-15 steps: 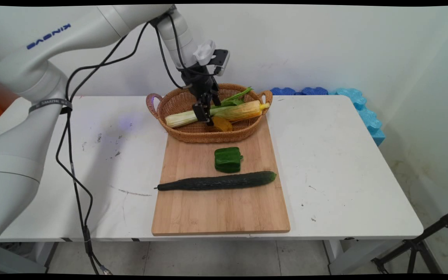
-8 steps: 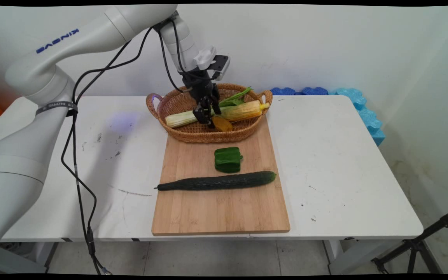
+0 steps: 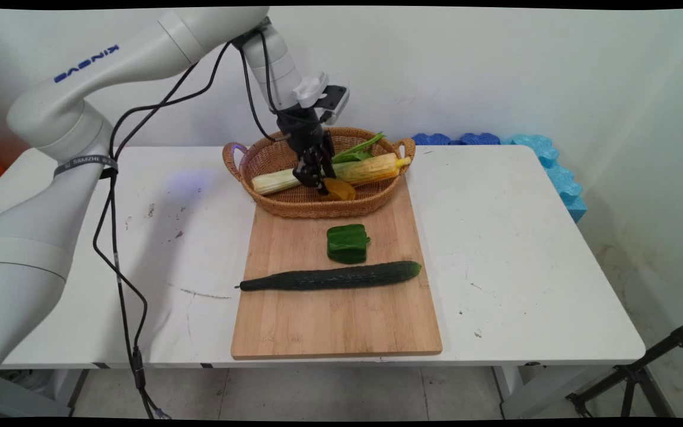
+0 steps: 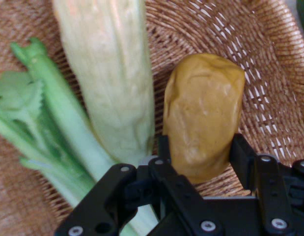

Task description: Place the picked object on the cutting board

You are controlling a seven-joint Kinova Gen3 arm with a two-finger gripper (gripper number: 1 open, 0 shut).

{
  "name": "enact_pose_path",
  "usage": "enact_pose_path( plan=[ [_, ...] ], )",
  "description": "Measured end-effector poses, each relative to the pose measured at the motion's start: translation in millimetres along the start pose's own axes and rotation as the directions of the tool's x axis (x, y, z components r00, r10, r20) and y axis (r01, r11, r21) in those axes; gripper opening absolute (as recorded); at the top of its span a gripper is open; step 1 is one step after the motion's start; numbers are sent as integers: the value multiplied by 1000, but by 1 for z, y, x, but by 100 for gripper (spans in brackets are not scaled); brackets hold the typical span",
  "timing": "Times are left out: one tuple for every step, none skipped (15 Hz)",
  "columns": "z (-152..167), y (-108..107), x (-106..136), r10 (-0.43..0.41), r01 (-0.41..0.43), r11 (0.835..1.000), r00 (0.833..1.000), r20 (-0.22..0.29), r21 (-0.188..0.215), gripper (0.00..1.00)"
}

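Note:
A wicker basket (image 3: 294,204) (image 4: 269,59) stands at the far end of a wooden cutting board (image 3: 335,323). In it lie a husked corn cob (image 3: 362,170) (image 4: 112,83), a leafy green stalk (image 3: 360,149) (image 4: 43,118) and a yellow-brown lumpy vegetable (image 3: 341,190) (image 4: 203,113). My gripper (image 3: 318,181) (image 4: 201,147) reaches down into the basket, shut on the yellow-brown vegetable. One finger presses each of its sides, and the left one is wedged against the corn. The vegetable still rests on the basket floor.
A green bell pepper (image 3: 347,243) and a long dark cucumber (image 3: 329,276) lie on the board in front of the basket. Blue foam pieces (image 3: 549,160) line the table's far right edge. Black cables (image 3: 116,237) hang from the arm at the left.
The fingers have drawn together around the yellow-brown vegetable, and the hand has shifted slightly within the basket. The vegetables on the board have not moved.

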Motion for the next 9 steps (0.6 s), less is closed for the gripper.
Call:
enact_pose_path(
  plan=[
    [-8, 1, 2, -2, 3, 1000, 1000, -3, 15, 0],
    [-19, 3, 3, -9, 9, 999, 1000, -8, 34, 0],
    [-32, 6, 6, -16, 17, 998, 1000, -16, 53, 0],
    [-44, 10, 9, -22, 23, 997, 999, -24, 68, 0],
    [-59, 17, 12, -33, 36, 996, 999, -40, 83, 0],
    [-74, 26, 16, -47, 53, 994, 997, -58, 94, 0],
    [-88, 36, 21, -64, 71, 992, 995, -77, 103, 0],
    [-99, 46, 25, -80, 90, 990, 993, -92, 108, 0],
    [-111, 58, 30, -101, 113, 987, 989, -112, 113, 0]
  ],
)
